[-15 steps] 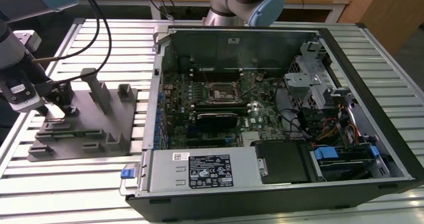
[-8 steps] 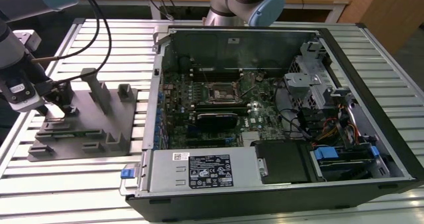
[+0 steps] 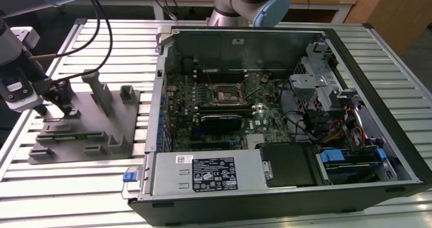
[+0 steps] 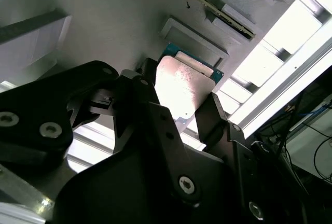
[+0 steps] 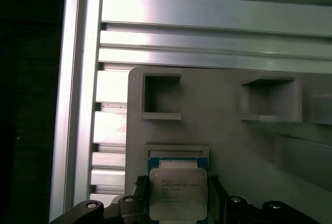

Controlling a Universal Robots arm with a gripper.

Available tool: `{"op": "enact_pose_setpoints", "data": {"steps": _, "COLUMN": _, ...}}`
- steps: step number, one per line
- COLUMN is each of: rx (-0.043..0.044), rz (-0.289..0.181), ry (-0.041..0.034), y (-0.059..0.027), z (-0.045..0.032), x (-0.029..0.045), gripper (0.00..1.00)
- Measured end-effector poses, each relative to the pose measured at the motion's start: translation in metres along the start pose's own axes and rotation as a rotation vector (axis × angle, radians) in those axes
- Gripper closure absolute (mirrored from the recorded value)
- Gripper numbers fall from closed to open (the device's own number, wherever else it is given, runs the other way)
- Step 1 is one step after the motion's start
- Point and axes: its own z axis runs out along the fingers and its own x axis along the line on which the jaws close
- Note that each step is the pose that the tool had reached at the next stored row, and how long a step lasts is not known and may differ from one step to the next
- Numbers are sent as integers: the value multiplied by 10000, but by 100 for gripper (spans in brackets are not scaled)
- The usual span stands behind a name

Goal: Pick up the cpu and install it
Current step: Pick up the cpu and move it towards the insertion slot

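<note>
Silvery cpu [image 5: 176, 193] (teal rim); plain grey tray [image 5: 223, 125]; ribbed silver table [image 5: 207, 22].

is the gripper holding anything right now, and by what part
The cpu: the gripper has its fingers pinched on the chip's two opposite side edges, at the grey tray pocket.

Soft, even light fills the exterior view, and the tabletop [image 3: 101, 187] slats shine pale under it. In the second wrist view my jaws are near-black shapes, while glare whitens the cpu [image 4: 181, 92] lid and the slats behind. In the first wrist view the slats glare too, and one side falls black.
</note>
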Motion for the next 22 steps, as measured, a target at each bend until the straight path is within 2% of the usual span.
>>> {"op": "enact_pose_setpoints", "data": {"steps": 22, "rx": -1, "rz": 0, "ry": -2, "y": 2, "z": -52, "x": -1, "gripper": 46}}
